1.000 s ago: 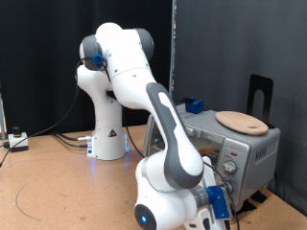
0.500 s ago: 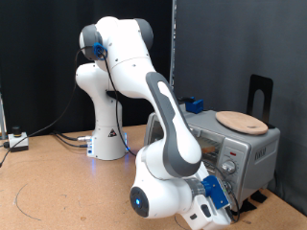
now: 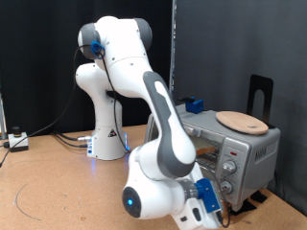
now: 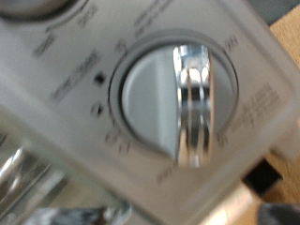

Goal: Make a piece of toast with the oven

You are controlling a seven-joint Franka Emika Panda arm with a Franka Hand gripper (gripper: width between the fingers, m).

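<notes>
Wrist view fills with a knob [image 4: 180,103] on the oven [image 3: 235,144]: timer-setting, apparently. Gripper [image 3: 203,206] sits at 5 o'clock, opening indiscernible. Gripping and twisting needs alignment.

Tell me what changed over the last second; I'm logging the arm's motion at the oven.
The arm's wrist and elbow shifted slightly toward the exterior view's left, with the gripper near the oven's knob panel. The wrist view shows a knob close up. The oven and the round board stayed put.
</notes>
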